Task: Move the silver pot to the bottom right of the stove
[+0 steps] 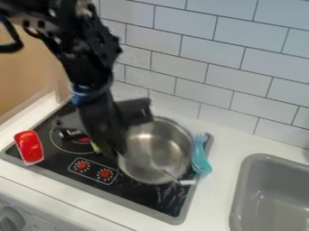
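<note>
I'm seeing my gripper hanging at the pot's left rim; the pot is just over the stove. I'm not managing to tell whether the pincer is open or closed.

Red knobs, teal spatula, black stove, white-tiled wall.

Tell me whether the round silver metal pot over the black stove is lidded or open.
Open: the silver metal pot has no lid; its shiny inner wall and bottom show from above.
</note>
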You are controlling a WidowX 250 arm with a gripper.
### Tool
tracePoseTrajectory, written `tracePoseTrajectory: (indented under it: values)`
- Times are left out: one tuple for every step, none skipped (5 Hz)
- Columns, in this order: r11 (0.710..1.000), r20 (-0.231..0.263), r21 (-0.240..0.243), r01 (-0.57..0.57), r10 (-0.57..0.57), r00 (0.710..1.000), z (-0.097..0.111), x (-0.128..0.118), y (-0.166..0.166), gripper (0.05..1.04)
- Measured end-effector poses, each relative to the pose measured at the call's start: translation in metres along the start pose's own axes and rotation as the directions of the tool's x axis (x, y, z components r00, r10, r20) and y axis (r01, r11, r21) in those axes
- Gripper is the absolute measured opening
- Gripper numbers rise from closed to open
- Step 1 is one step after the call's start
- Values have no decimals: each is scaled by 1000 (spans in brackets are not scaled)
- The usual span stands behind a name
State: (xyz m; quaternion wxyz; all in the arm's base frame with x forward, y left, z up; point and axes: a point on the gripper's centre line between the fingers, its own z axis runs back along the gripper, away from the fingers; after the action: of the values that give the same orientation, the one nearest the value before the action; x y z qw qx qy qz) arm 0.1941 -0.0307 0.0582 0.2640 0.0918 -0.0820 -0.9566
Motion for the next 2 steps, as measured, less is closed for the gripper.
tracePoseTrajectory:
  values:
    - [998,14,10,54,-54,998,-2,12,11,52]
    - [996,26,22,83,-84,996,-11,19,16,52]
